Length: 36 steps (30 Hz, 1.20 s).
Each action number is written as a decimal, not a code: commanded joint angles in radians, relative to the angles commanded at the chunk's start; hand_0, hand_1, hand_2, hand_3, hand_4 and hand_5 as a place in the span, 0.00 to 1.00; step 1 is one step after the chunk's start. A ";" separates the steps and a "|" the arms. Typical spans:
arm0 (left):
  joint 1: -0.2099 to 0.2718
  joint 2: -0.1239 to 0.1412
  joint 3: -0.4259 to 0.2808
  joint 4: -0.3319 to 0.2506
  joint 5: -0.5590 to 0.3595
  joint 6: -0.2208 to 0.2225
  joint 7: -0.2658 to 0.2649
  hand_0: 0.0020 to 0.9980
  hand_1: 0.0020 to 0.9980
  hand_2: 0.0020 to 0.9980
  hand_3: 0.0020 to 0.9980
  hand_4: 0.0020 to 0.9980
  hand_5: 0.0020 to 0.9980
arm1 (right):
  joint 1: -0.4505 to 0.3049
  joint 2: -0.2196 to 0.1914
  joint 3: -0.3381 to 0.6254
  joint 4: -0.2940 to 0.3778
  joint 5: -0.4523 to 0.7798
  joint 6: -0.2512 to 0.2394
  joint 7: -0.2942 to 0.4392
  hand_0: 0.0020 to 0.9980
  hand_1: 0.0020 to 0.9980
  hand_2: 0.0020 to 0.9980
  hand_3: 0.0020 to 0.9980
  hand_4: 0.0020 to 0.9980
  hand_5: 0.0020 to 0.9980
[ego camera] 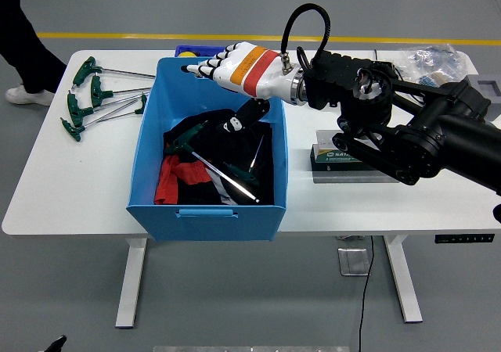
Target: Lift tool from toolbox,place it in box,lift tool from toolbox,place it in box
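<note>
- The right hand (227, 66) is hovering over the blue box (207, 211) with fingers spread and nothing in them, a pose that suits a release
- Two T-handle wrenches (223, 176) are lying just below the hand on dark cloth, so dropped tools are landing softly
- More green-handled T-wrenches (90, 94) are waiting on the desk (47, 188), well off past the fingertips
- A grey tool case (362, 152) is sitting under the forearm
</note>
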<state>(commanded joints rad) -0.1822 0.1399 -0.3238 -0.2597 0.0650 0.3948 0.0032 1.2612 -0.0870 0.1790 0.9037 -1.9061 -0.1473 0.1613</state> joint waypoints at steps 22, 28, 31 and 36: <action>0.008 -0.008 0.021 0.004 -0.042 -0.003 -0.012 0.74 0.68 0.73 0.64 0.68 0.57 | -0.292 -0.255 0.279 0.013 0.013 -0.010 0.016 0.85 0.84 0.91 0.98 0.94 0.54; 0.011 -0.011 0.019 0.004 -0.039 -0.004 -0.012 0.73 0.68 0.73 0.64 0.68 0.57 | -0.480 -0.319 0.490 0.032 0.233 -0.095 0.085 0.84 0.83 0.89 0.93 0.96 0.54; 0.012 -0.012 0.018 0.005 -0.037 -0.006 -0.012 0.73 0.68 0.73 0.64 0.68 0.57 | -0.573 -0.328 0.588 0.040 0.356 -0.116 0.114 0.84 0.83 0.89 0.93 0.96 0.54; 0.017 -0.014 0.008 0.005 -0.020 -0.008 -0.008 0.73 0.68 0.73 0.64 0.68 0.57 | -0.720 -0.286 0.765 0.031 0.570 -0.125 0.165 0.84 0.82 0.87 0.92 1.00 0.58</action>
<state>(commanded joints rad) -0.1652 0.1257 -0.3154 -0.2546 0.0446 0.3873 -0.0046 0.5416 -0.3731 0.9445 0.9350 -1.3359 -0.2724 0.3259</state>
